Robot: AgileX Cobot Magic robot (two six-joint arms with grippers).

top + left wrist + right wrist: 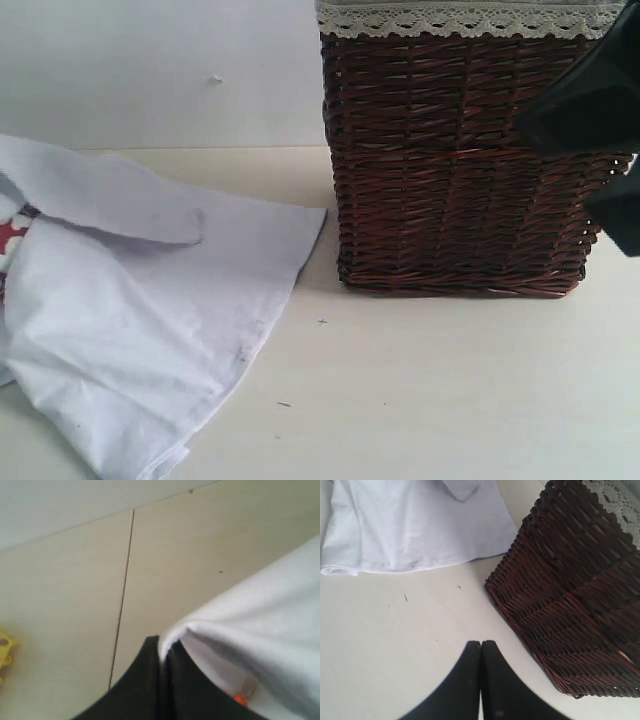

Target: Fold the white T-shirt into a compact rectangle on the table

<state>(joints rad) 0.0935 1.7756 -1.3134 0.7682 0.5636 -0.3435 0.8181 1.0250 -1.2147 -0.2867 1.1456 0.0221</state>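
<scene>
The white T-shirt [140,330] lies crumpled on the left of the table [430,390], a bit of red lettering [12,232] showing at the left edge. In the left wrist view my left gripper [164,645] is shut on a fold of the white T-shirt [260,615], pinched between its black fingers, with the small orange tag [240,698] beside them. My right gripper [481,644] is shut on nothing, held over bare table [380,650] next to the basket; the white T-shirt [415,525] lies beyond it. In the exterior view only a dark part of the right arm [590,95] shows.
A dark brown wicker basket [460,170] with cream lace trim [460,18] stands at the back right, close to the shirt's hem. A yellow object [4,652] lies at the edge of the left wrist view. A seam [122,595] runs across the table there.
</scene>
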